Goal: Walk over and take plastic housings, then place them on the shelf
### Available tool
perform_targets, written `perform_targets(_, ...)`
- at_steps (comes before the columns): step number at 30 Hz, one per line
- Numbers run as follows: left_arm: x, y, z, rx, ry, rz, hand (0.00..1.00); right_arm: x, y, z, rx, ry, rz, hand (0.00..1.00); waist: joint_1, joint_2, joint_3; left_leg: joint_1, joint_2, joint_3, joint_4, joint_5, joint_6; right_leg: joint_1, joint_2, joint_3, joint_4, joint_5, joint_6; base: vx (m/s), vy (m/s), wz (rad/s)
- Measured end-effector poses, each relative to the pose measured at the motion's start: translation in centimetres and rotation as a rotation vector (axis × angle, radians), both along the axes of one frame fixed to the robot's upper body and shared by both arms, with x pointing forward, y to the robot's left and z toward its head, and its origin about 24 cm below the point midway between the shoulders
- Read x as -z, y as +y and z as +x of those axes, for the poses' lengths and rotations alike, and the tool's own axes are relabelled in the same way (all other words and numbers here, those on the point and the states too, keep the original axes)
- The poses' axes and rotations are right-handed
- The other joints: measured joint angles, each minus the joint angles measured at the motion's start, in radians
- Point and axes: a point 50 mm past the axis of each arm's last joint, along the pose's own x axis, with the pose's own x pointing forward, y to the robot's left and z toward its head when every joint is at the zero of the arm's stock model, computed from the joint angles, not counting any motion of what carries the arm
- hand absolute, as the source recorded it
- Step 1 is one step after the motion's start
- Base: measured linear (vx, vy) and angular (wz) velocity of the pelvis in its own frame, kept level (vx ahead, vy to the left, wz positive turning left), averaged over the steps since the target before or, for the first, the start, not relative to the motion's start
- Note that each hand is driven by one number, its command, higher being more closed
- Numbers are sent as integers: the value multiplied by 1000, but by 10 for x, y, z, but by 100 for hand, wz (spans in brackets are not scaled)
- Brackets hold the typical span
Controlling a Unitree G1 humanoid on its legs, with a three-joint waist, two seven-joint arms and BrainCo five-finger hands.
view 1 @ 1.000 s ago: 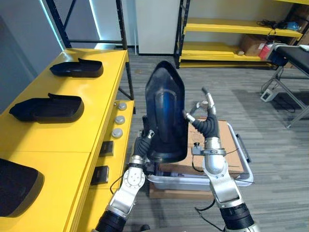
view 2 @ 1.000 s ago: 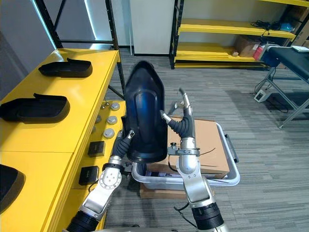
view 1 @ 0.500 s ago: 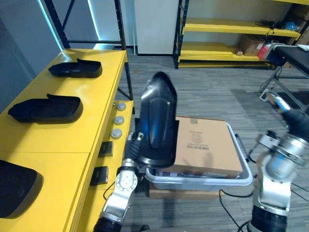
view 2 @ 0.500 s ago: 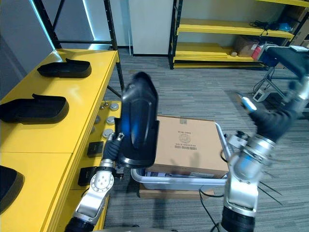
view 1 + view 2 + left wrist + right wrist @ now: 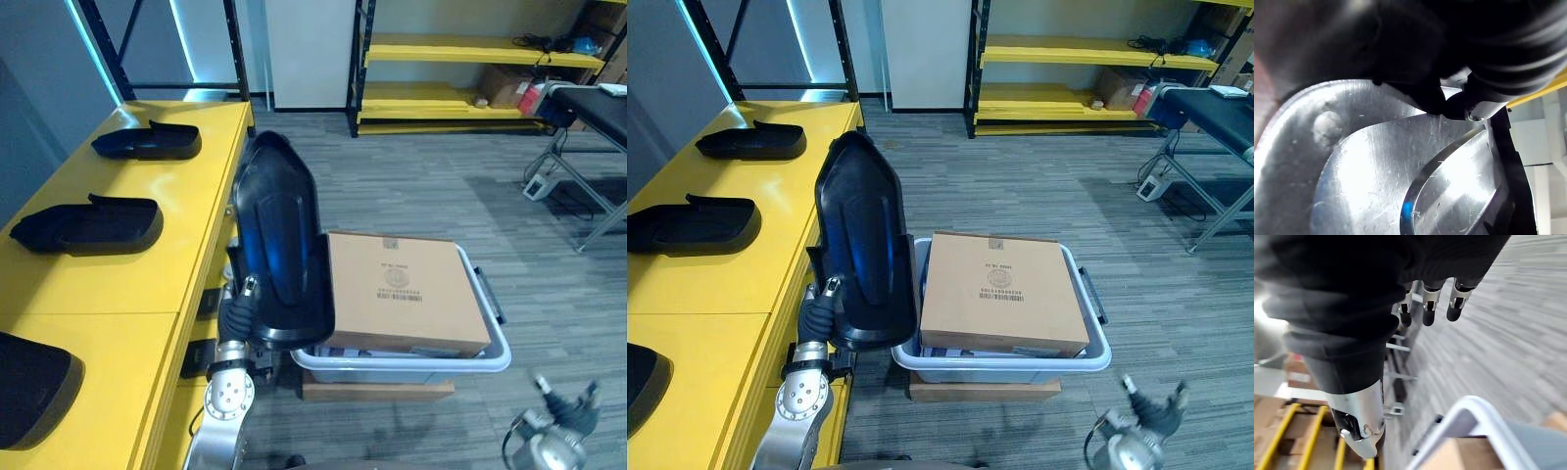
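**Left eye view.** The left hand (image 5: 238,309) is closed on the lower edge of a black plastic housing (image 5: 279,245). The housing stands nearly upright above the hand with its narrow end up and its glossy hollow side facing the camera. One finger (image 5: 248,285) lies up along the rim. On the hand's outer side is the yellow shelf (image 5: 137,274), with three other housings (image 5: 90,223) lying flat on it in a row, all apart from the hand. On the hand's inner side, the held housing's lower corner is just beside a cardboard box (image 5: 404,292) that sits in a pale bin (image 5: 490,358). The right hand (image 5: 560,419) hangs low, well apart from the housing and past the bin's near corner.

**Right eye view.** The layout is the same. The housing's base rests against the left hand and overlaps the bin's near corner.

**Left wrist view.** The shiny inner surface of the housing lies directly against the hand. A dark fingertip (image 5: 1455,105) presses on the housing beside the ribbed cover.

**Right wrist view.** The right hand's fingers (image 5: 1428,308) point out, loose and nearly straight, with the thumb (image 5: 1359,428) apart from them and nothing between. Past them lies the grey floor (image 5: 1498,338). The bin's rim and a corner of the box are near the thumb.
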Motion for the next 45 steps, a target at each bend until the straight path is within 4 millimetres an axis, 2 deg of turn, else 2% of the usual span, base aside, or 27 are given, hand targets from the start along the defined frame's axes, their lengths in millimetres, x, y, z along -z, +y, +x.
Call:
perform_targets(4, 0, 0, 0, -10, -5, -17, 100, 22, 26, -7, -93, 68, 148, 0, 16, 9, 3, -9, 4, -17, 26, -5, -9, 8, 4, -18, 7, -9, -6, 30, -40, 12)
perform_targets(8, -4, -2, 0, -19, -20, -32, 100, 30, 43, -4, -174, 101, 206, 0, 33, -3, 13, -20, -12, -89, 64, -8, -14, 18, -13, -89, 75, -60, -9, 40, -55, 64)
perform_targets(12, -20, -1, 0, -26, -91, -34, 100, 33, 55, 14, -249, 98, 230, 0, 61, -10, 51, -97, -56, -222, 162, -15, -36, 16, -47, -231, 165, -126, -15, -23, -51, 112)
perform_targets(14, -27, 0, -1, -36, -130, -49, 100, 30, 59, 29, -298, 77, 221, 0, 79, 3, 76, -148, -65, -256, 196, -40, -59, 13, -64, -314, 202, -147, -19, -104, -36, 120)
perform_targets(15, -29, 0, -1, -40, -143, -54, 100, 29, 59, 34, -305, 66, 216, 0, 81, 9, 82, -178, -40, -183, 214, -72, -55, 15, -72, -357, 212, -151, -19, -132, -15, 142)
perform_targets(17, -32, 0, -2, -45, -165, -61, 100, 26, 55, 42, -326, 56, 189, 0, 83, 36, 95, -250, 73, 86, 267, -85, -57, 32, -81, -474, 236, -152, -21, -101, 17, 156)
perform_targets(18, -32, -1, -2, -43, -167, -64, 100, 25, 54, 42, -330, 59, 181, 0, 83, 48, 94, -258, 102, 154, 280, -88, -52, 42, -83, -501, 241, -153, -20, -64, 42, 135)
perform_targets(20, -33, -5, -2, -49, -179, -80, 100, 26, 53, 38, -333, 74, 170, 0, 78, 50, 94, -252, 193, 378, 320, -117, 3, 79, -110, -590, 263, -154, -19, -7, 74, 127)
perform_targets(21, -34, -5, -2, -47, -184, -83, 100, 26, 53, 38, -332, 76, 170, 0, 79, 56, 91, -251, 208, 420, 330, -124, 14, 88, -114, -612, 265, -154, -19, 44, 88, 119)
perform_targets(22, -36, -9, -2, -36, -194, -94, 100, 26, 54, 37, -329, 78, 170, 0, 77, 52, 91, -250, 221, 486, 347, -145, 45, 105, -128, -656, 271, -154, -19, 74, 139, 113)
perform_targets(23, -38, -13, -1, -15, -209, -97, 100, 28, 55, 35, -323, 85, 175, 0, 76, 33, 94, -267, 238, 533, 431, -172, 95, 121, -162, -697, 269, -160, -14, 83, 154, 104)
perform_targets(24, -39, -14, -1, -4, -217, -102, 100, 28, 55, 35, -320, 87, 174, 0, 82, 31, 94, -277, 256, 537, 507, -189, 119, 129, -171, -712, 272, -171, 2, 93, 186, 71)
perform_targets(25, -41, -19, 0, 20, -231, -120, 100, 27, 54, 35, -317, 88, 170, 0, 79, 52, 85, -254, 269, 504, 553, -199, 58, 163, -176, -733, 281, -200, 54, 75, 131, 47)
perform_targets(26, -41, -21, 2, 26, -235, -127, 100, 28, 51, 33, -314, 100, 165, 0, 70, 54, 82, -253, 244, 472, 543, -210, 8, 175, -179, -744, 286, -202, 68, 85, 188, 80)
perform_targets(27, -39, -23, 7, 50, -231, -115, 100, 32, 55, 31, -319, 119, 183, 0, 47, 29, 53, -255, 187, 452, 498, -191, 24, 177, -202, -749, 270, -197, 42, 101, 225, 81)
perform_targets(28, -42, -25, 12, 69, -248, -104, 100, 35, 60, 29, -324, 136, 199, 0, 49, 10, 43, -264, 156, 447, 476, -187, 31, 168, -216, -747, 256, -192, 39, 105, 226, 64)
perform_targets(29, -43, -26, 14, 72, -255, -102, 100, 36, 62, 31, -331, 142, 203, 0, 51, 8, 44, -271, 149, 441, 479, -189, 35, 164, -218, -746, 260, -182, 33, 107, 203, 37)
perform_targets(31, -42, -27, 21, 81, -251, -94, 100, 37, 64, 35, -349, 161, 209, 0, 48, 13, 53, -286, 133, 419, 497, -208, 58, 144, -239, -718, 323, -148, -14, 95, 195, 37)
perform_targets(32, -37, -27, 22, 83, -230, -91, 100, 38, 64, 36, -350, 167, 214, 0, 49, 15, 66, -264, 119, 399, 486, -215, 64, 111, -264, -635, 421, -125, -82, 106, 194, 43)
perform_targets(33, -32, -28, 23, 84, -207, -88, 100, 39, 65, 35, -351, 170, 220, 0, 37, 20, 81, -231, 110, 376, 462, -218, 66, 71, -247, -493, 484, -156, -114, 85, 140, 44)
perform_targets(34, -30, -28, 23, 82, -197, -87, 100, 39, 66, 34, -353, 170, 224, 0, 30, 20, 83, -216, 106, 362, 450, -221, 60, 50, -221, -422, 492, -179, -103, 92, 87, 54)
perform_targets(36, -29, -28, 22, 80, -193, -88, 100, 37, 66, 37, -360, 151, 223, 0, 19, 17, 92, -174, 83, 323, 409, -217, 50, -43, -128, -197, 512, -232, -67, 120, 37, 59)
perform_targets(38, -30, -30, 22, 89, -198, -91, 100, 36, 67, 35, -358, 139, 221, 0, 19, 9, 98, -145, 60, 280, 396, -215, 47, -119, -55, -56, 521, -248, -42, 103, -25, 73)
perform_targets(40, -31, -37, 21, 113, -200, -100, 100, 36, 67, 28, -360, 149, 220, 0, -3, -1, 97, -143, 37, 212, 409, -217, 41, -181, 14, 57, 509, -249, -33, 116, -111, 130)
perform_targets(42, -33, -38, 21, 119, -210, -99, 100, 38, 72, 20, -356, 161, 233, 0, 1, -42, 94, -149, 8, 169, 458, -241, 25, -198, 13, 81, 419, -161, -24, 110, -144, 106)
perform_targets(44, -31, -37, 16, 91, -198, -115, 100, 37, 70, 22, -380, 163, 216, 0, 21, -8, 83, -158, 39, 120, 491, -264, 7, -157, 36, 25, 373, -167, -38, 154, -146, 47)
perform_targets(45, -31, -36, 15, 88, -200, -115, 100, 37, 69, 22, -386, 164, 210, 0, 32, -5, 81, -157, 48, 117, 485, -262, 5, -151, 46, 19, 355, -163, -43, 142, -134, 10)
